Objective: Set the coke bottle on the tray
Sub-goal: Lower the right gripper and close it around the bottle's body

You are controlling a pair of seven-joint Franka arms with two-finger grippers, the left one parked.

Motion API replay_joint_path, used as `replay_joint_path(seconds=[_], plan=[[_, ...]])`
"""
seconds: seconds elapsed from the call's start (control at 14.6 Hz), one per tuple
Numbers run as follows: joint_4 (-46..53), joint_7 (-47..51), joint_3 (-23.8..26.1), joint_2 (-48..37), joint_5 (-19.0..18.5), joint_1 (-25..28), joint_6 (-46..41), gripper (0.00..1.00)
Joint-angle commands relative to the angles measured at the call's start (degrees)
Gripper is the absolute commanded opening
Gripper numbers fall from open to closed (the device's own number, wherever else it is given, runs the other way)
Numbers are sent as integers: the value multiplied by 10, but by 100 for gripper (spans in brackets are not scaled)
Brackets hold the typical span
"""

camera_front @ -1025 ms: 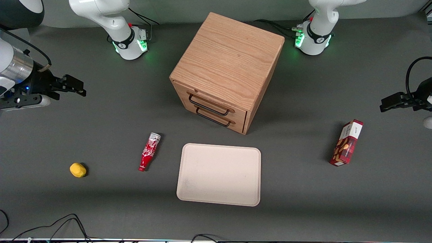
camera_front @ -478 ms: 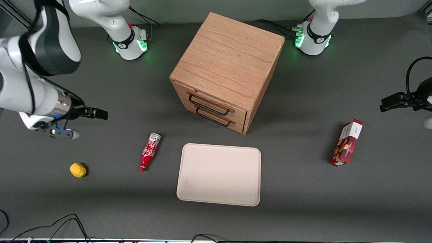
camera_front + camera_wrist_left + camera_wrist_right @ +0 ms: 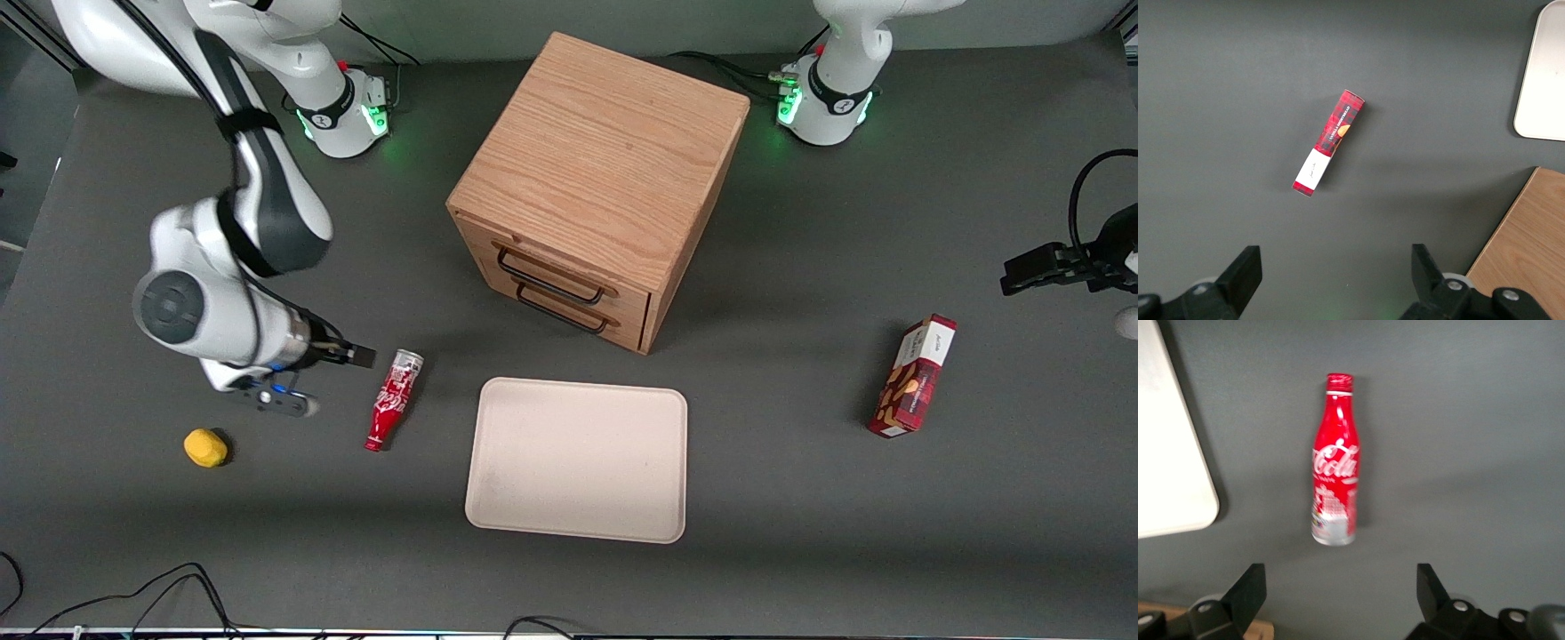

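Right wrist view alone shows gripper (image 3: pixel 1338 593) spread wide — coke bottle (image 3: pixel 1335 497) lying flat.

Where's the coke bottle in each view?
Front: bottle lying on the table beside the tray, neck toward the camera; gripper just off its silvery base.
Right wrist: bottle ahead of the open fingers, tray corner alongside.
Left wrist: not in it.
Shared landmark: the tray.

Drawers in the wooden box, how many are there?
2: the upper drawer sits right above the lower drawer, both facing the tray. The gripper, beside the coke bottle, is open.
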Motion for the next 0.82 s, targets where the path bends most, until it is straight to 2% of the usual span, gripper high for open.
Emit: replay_joint_path(seconds=[0.0,0.27,0.41,0.75], plan=[[6,22,4,50,-26,1,46,100],[-38,60,3,69,-28,0,149,100],[-38,99,4,84,-32,2,169,100],[-36,115,3,115,-54,17,196,100]])
